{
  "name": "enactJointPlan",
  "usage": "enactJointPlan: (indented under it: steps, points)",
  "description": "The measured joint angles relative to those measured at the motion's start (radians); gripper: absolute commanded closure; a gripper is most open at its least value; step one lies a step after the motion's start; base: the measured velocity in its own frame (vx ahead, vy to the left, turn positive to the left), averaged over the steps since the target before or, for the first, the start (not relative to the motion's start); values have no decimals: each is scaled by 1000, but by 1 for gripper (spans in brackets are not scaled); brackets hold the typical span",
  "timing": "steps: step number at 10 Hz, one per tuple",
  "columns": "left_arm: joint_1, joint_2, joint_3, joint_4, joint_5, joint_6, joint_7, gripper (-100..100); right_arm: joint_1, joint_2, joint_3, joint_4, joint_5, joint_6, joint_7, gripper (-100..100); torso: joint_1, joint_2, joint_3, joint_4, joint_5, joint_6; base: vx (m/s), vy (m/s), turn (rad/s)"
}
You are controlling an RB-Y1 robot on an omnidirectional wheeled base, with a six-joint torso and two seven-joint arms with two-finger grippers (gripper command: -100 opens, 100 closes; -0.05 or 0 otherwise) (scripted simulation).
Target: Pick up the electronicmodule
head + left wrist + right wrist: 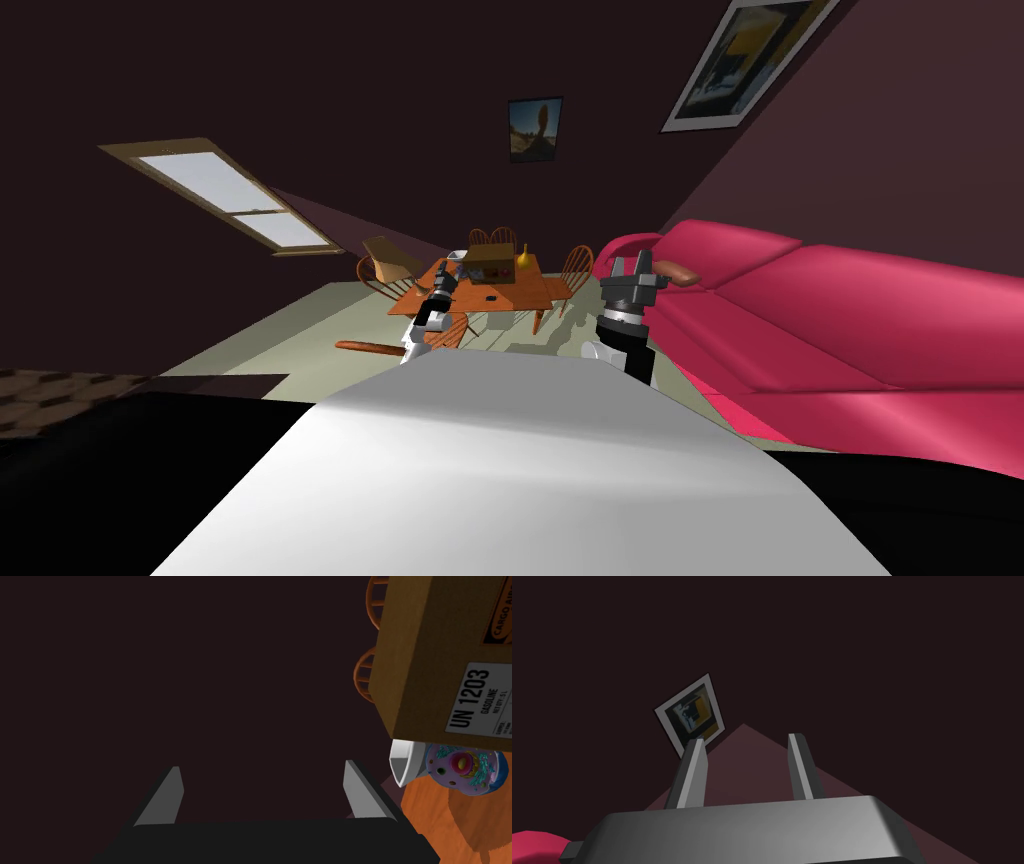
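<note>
- Orange-brown wooden table [520, 292] stands ahead of us across a pale floor, ringed by spindle-back chairs [577, 262], with a bright pink sofa [830, 310] along our right.
- A small, dark, flat thing lies on the tabletop near its front edge. We take it for the electronicmodule [490, 297], though it is too small for any detail.
- Behind it on the table sit a brown cardboard box [487, 262] and a yellow object [523, 262].
- Our left gripper [262, 766] hovers at the table's left edge, its two blade fingers spread wide with nothing between them.
- That hand points toward a dark wall, past the side of the box, which carries a white "UN 1203" label. Just beside the box are a white cup-like vessel [402, 763] and a purple and blue ball-shaped model [465, 768].
- Our right gripper [637, 268] is raised in front of the sofa's arm, fingers parted and empty.
- To do this approach well, we judge the left hand should tilt down and swing right, toward the dark piece, keeping its fingers wide.
- It should stay clear of the box, the vessel and the ball model on the way.
- A descent from directly above looks safest, closing once a blade stands on each side. A low, flat piece could skid away if one blade touches first.
</note>
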Motion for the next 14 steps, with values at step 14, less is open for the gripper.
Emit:
enactJointPlan:
  steps: [14]
  points:
    - [-242,86,32,356,127,345,5,-100,0,0,0,0,0,0,0,0,0,-2,-1,0,0,0,-9,29,-120]
